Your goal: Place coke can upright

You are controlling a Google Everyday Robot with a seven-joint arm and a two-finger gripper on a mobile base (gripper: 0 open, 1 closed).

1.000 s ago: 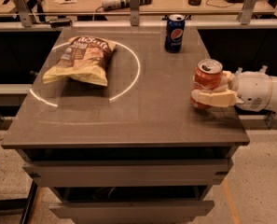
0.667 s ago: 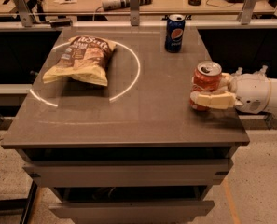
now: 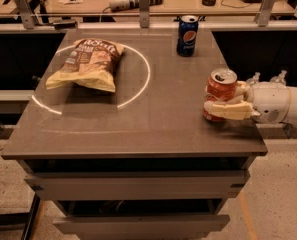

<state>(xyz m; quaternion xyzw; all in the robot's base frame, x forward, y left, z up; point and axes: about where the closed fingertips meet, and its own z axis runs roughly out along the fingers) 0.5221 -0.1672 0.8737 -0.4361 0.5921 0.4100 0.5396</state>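
At the right edge of the table [image 3: 138, 129], the gripper [image 3: 211, 102] pinched the coke can [image 3: 222, 85].
Its fingers [image 3: 230, 110] clasped the can's lower half from both sides; the can stood upright.

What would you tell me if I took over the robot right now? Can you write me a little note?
Gripper: reaches in from the right side of the table, jaws shut around the coke can.
Coke can: upright, opening on top, and it seems to rest on the table near the right edge. The Pepsi can stands farther back; the chip bag lies at the left.
Done: the can is upright.
Left: open the jaws and pull the arm away, probably slowly, so the can does not tip.
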